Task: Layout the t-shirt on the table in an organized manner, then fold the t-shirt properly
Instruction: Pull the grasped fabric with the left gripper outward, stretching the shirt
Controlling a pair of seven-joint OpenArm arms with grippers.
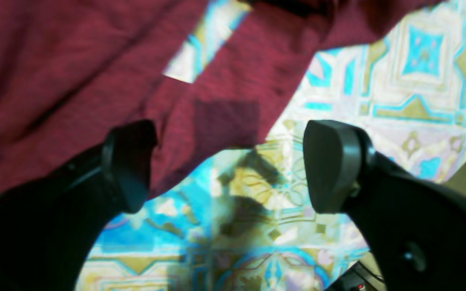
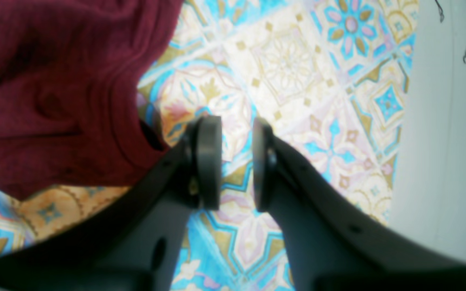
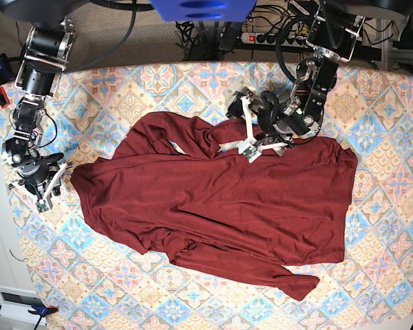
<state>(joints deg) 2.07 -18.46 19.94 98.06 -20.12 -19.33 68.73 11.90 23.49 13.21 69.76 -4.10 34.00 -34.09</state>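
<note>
The dark maroon t-shirt (image 3: 220, 206) lies spread across the patterned table (image 3: 378, 103), with one long sleeve reaching toward the front right and another bunched at the back. My left gripper (image 3: 253, 134) hovers over the bunched sleeve at the shirt's back edge. In the left wrist view it is open (image 1: 229, 165), with nothing between the fingers and the shirt's cloth (image 1: 75, 72) beside the left finger. My right gripper (image 3: 47, 187) sits at the shirt's left edge. Its jaws (image 2: 236, 161) stand narrowly apart over bare table, and the shirt (image 2: 55, 89) lies just beside them.
The table's left edge runs close to my right gripper, with a pale floor (image 2: 443, 161) beyond it. Cables and a power strip (image 3: 268, 38) lie behind the table's back edge. Both arm bases stand at the back corners.
</note>
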